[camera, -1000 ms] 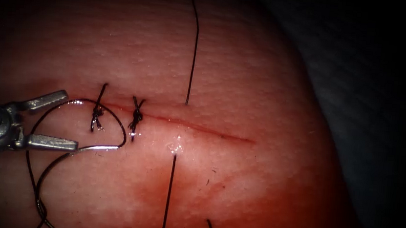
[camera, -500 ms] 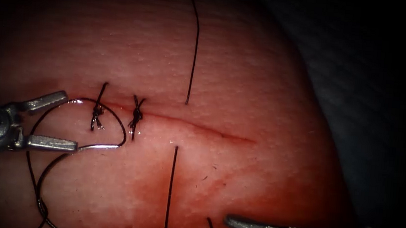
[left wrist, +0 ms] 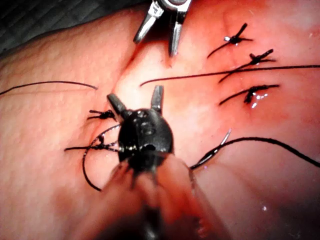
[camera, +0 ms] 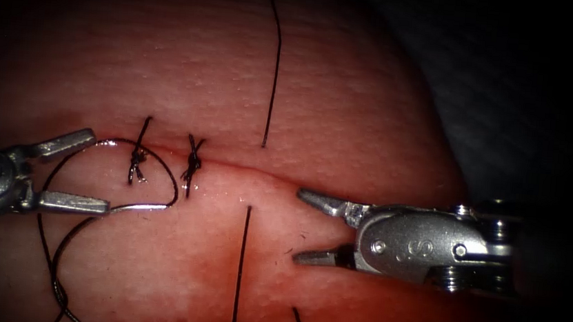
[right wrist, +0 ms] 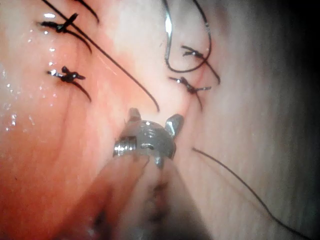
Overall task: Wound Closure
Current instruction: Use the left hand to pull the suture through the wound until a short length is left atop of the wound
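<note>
Since the earlier frame my right tool has come up from the lower edge to the right end of the cut, jaws spread wide and holding nothing, one tip at the cut line, the other below it. My left tool has stayed at the left, jaws wide open and empty. I see the needle lying loose on the tissue to its right in the left wrist view, not in the tissue. Thread curls from the needle past the left tool.
</note>
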You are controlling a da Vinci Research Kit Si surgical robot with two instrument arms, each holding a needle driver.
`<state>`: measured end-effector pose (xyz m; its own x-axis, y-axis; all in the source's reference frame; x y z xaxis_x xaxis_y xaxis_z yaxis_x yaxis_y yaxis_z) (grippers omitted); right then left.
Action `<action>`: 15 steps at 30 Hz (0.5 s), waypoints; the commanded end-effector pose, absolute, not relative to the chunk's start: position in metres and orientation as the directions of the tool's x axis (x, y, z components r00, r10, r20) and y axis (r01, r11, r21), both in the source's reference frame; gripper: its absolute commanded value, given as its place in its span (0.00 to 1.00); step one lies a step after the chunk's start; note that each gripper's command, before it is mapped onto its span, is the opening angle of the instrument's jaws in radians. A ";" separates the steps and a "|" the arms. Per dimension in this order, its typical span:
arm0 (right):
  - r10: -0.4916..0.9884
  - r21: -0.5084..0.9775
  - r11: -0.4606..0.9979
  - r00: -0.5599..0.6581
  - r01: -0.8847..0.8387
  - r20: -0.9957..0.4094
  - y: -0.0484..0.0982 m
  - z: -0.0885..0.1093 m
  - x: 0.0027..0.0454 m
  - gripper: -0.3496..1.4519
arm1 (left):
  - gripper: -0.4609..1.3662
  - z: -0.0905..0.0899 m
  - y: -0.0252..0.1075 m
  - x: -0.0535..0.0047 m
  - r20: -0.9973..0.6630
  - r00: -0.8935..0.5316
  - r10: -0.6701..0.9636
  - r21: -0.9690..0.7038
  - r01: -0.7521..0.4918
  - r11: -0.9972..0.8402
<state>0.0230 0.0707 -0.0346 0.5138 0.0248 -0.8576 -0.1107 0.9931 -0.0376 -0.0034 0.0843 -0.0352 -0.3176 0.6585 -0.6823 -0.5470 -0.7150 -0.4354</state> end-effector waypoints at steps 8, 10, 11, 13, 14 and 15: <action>0.002 -0.038 0.996 0.474 -0.076 -0.880 0.069 -0.033 0.0255 0.97 | 0.56 -0.035 0.084 -0.0034 -0.683 -0.318 0.658 -0.436 -0.546 -0.715; 0.002 -0.038 0.996 0.471 -0.076 -0.882 0.069 -0.033 0.0259 0.97 | 0.56 -0.035 0.084 -0.0034 -0.683 -0.318 0.658 -0.436 -0.546 -0.715; 0.003 -0.038 0.996 0.471 -0.077 -0.882 0.069 -0.033 0.0262 0.97 | 0.56 -0.035 0.084 -0.0034 -0.683 -0.318 0.658 -0.436 -0.546 -0.715; 0.005 -0.036 0.996 0.468 -0.078 -0.883 0.069 -0.032 0.0267 0.96 | 0.56 -0.035 0.084 -0.0034 -0.683 -0.318 0.658 -0.436 -0.546 -0.715; 0.005 -0.035 0.996 0.467 -0.078 -0.884 0.069 -0.032 0.0269 0.96 | 0.56 -0.035 0.084 -0.0034 -0.683 -0.318 0.658 -0.436 -0.546 -0.715; 0.007 -0.035 0.996 0.468 -0.081 -0.883 0.069 -0.032 0.0273 0.96 | 0.56 -0.035 0.084 -0.0034 -0.683 -0.318 0.658 -0.436 -0.546 -0.715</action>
<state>0.0276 0.0695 -0.0324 0.4676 0.0049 -0.8839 -0.0870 0.9954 -0.0405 -0.0034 0.0843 -0.0352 -0.3176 0.6582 -0.6826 -0.5464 -0.7154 -0.4356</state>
